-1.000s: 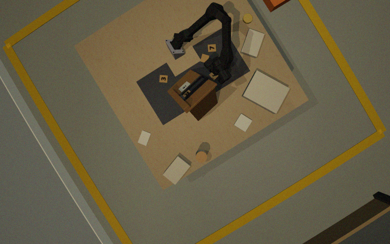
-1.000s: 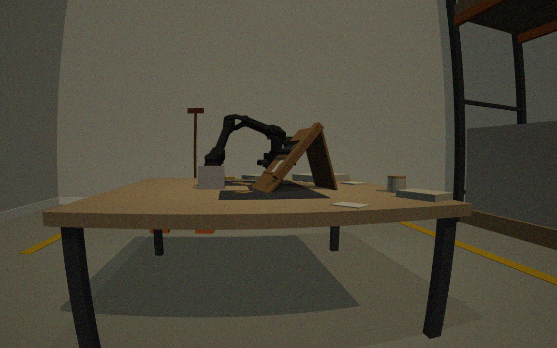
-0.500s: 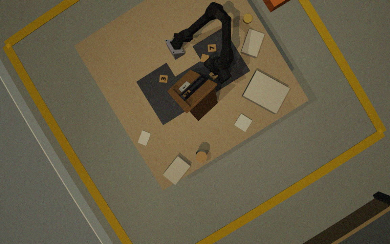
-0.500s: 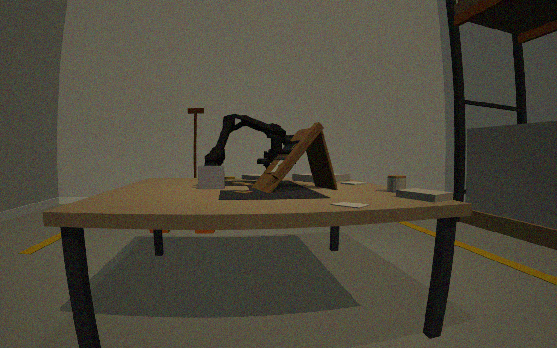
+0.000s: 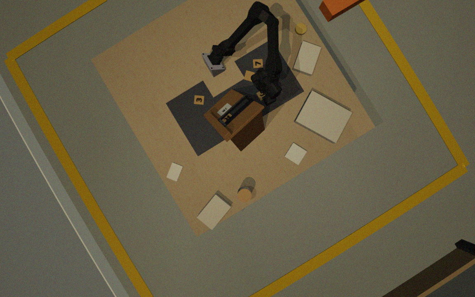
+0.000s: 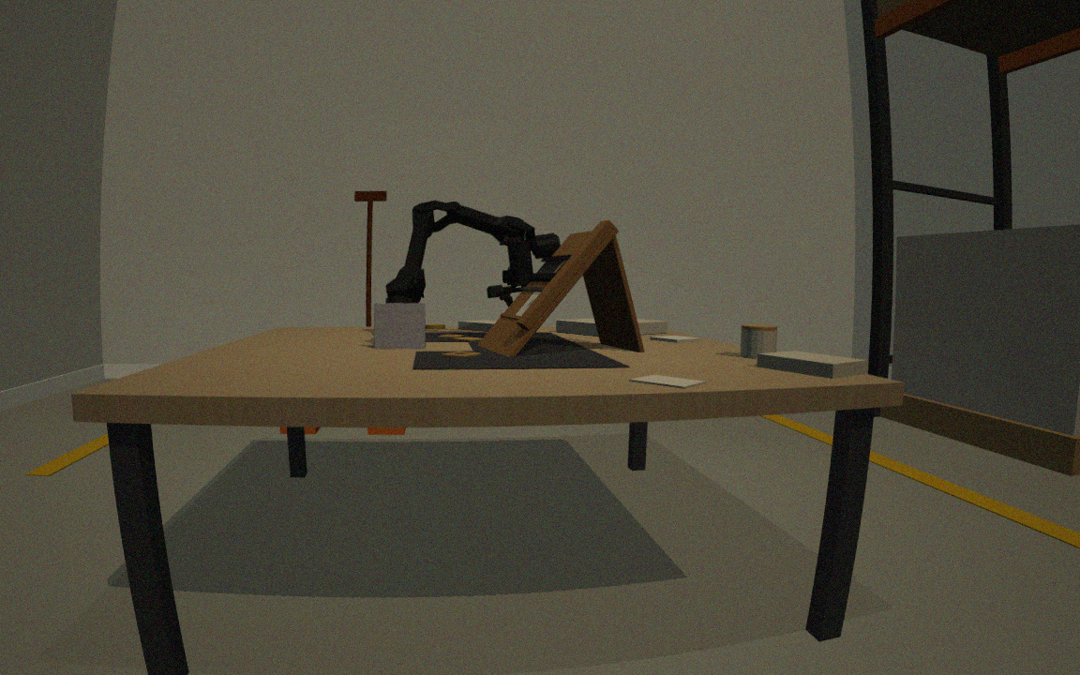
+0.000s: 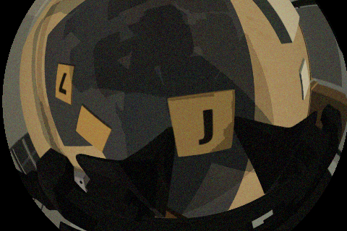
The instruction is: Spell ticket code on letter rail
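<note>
My gripper (image 7: 204, 127) is shut on the J tile (image 7: 188, 115) (image 5: 260, 95), held above the dark mat (image 5: 191, 129) beside the board. The tilted wooden board (image 5: 244, 120) (image 6: 556, 285) carries the dark rail (image 5: 237, 109), with one tile (image 5: 226, 118) near its lower-left end in the top view; its letter is hard to read. The white ticket (image 5: 224, 109) lies beside the rail, its print too small to read. A tile marked 3 or similar (image 5: 198, 99), a tile like a 7 or L (image 5: 257, 63) (image 7: 65, 84) and a blank-looking tile (image 5: 248, 76) (image 7: 93, 128) lie apart.
A large white block (image 5: 323, 116) (image 6: 611, 326) and a smaller one (image 5: 307, 57) lie right of the mat in the top view. Toward the lower edge are a can (image 5: 244, 194) (image 6: 757, 341) and another white block (image 5: 214, 211) (image 6: 812, 363). A yellow disc (image 5: 300, 28) lies near the top.
</note>
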Robot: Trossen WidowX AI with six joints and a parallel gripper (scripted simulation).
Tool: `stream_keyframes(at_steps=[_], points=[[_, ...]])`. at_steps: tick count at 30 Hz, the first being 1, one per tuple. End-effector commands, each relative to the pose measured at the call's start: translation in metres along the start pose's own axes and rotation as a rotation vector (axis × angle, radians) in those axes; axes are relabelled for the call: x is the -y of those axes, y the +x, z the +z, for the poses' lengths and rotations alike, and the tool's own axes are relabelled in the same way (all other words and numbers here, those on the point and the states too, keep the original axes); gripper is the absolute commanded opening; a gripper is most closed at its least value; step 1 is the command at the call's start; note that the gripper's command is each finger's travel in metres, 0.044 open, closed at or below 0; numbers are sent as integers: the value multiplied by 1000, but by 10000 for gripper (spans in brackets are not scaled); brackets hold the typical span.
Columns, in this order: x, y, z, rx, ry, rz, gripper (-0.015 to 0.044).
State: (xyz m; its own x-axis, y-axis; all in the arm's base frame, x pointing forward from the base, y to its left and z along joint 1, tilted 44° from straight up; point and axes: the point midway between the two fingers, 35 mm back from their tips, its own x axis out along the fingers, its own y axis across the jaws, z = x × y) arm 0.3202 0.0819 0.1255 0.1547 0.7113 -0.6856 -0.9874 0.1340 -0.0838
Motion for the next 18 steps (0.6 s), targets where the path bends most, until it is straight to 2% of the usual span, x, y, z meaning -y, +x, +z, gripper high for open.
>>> stream_keyframes(at_steps=[1,18], points=[[1,-6,2,18,68,-38,0],[1,-37,12,147,443,-217,0]])
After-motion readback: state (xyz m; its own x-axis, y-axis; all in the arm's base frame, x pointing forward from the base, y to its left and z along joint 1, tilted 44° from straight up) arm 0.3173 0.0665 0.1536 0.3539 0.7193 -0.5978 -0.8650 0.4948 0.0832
